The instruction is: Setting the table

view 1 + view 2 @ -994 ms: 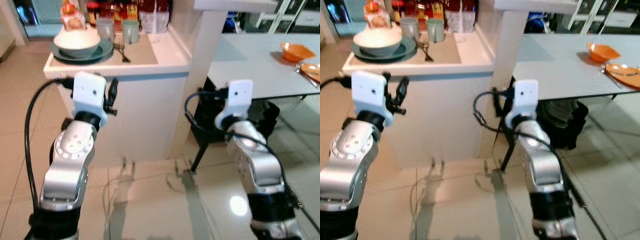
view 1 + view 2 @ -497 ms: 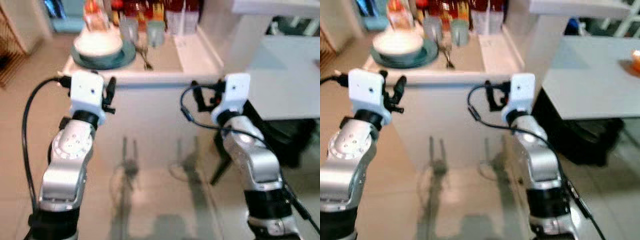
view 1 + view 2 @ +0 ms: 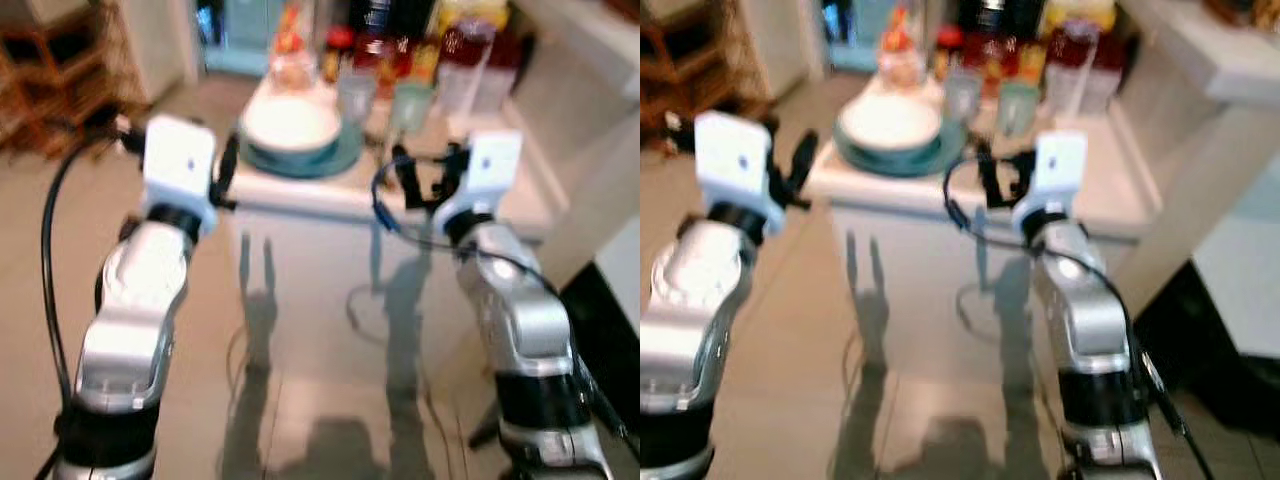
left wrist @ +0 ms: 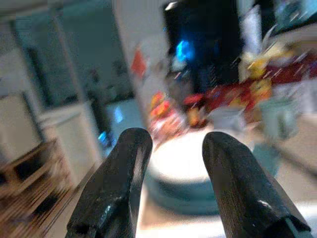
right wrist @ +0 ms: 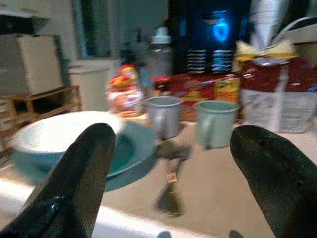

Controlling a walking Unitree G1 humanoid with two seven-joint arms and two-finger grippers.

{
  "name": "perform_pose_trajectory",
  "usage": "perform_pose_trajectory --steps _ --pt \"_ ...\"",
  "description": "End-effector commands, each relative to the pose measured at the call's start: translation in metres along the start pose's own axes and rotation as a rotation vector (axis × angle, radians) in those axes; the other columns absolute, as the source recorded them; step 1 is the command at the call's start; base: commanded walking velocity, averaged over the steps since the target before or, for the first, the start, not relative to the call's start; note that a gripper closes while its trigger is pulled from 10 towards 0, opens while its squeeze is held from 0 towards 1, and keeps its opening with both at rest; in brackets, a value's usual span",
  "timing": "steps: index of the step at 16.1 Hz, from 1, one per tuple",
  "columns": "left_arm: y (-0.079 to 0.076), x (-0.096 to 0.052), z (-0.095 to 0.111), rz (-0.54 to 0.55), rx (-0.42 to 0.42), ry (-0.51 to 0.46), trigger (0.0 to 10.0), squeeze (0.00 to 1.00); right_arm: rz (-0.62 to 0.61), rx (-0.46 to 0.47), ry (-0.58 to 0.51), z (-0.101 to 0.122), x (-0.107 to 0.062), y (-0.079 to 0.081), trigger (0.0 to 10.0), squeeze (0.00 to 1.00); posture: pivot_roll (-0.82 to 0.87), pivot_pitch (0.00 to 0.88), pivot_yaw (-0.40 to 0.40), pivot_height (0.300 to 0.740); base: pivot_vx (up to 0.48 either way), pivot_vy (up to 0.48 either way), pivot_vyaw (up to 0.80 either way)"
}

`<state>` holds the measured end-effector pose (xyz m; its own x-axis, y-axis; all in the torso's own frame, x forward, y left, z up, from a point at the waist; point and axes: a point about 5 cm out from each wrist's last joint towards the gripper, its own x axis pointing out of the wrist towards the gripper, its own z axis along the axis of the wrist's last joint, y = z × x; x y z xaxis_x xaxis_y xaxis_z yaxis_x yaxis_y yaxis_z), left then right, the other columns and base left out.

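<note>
**Tableware not yet picked up; both grippers empty at the counter**

Robot faces the white counter [image 3: 970, 195]; white bowl [image 3: 890, 122] sits in a teal plate [image 3: 890, 158] near the counter's left front corner; grey cup [image 5: 164, 115] and green mug [image 5: 214, 122] stand behind, a fork [image 5: 172, 171] between plate and mug. Left gripper [image 4: 171, 173] spread apart, holding nothing, aimed at the bowl; right gripper [image 5: 173, 163] spread wide, holding nothing, before the fork. Judgement: orange tableware already on the table; carrying and laying the counter set remains.
</note>
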<state>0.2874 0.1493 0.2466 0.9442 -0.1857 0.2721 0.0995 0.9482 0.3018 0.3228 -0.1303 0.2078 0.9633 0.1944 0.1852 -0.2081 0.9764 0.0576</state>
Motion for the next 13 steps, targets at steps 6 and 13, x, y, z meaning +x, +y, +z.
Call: perform_pose_trajectory --steps 6,13 --pt "-0.015 0.0 0.007 -0.114 -0.001 -0.011 10.0 0.0 -0.034 0.006 -0.004 0.002 0.001 -0.012 10.0 0.0 0.03 0.0 -0.067 0.74 0.472 0.0 -0.63" --pt "-0.015 -0.001 0.012 -0.146 -0.009 -0.019 10.0 0.0 -0.084 -0.041 0.068 -0.012 0.017 -0.018 10.0 0.0 0.03 0.0 -0.071 0.74 0.188 0.0 0.0"
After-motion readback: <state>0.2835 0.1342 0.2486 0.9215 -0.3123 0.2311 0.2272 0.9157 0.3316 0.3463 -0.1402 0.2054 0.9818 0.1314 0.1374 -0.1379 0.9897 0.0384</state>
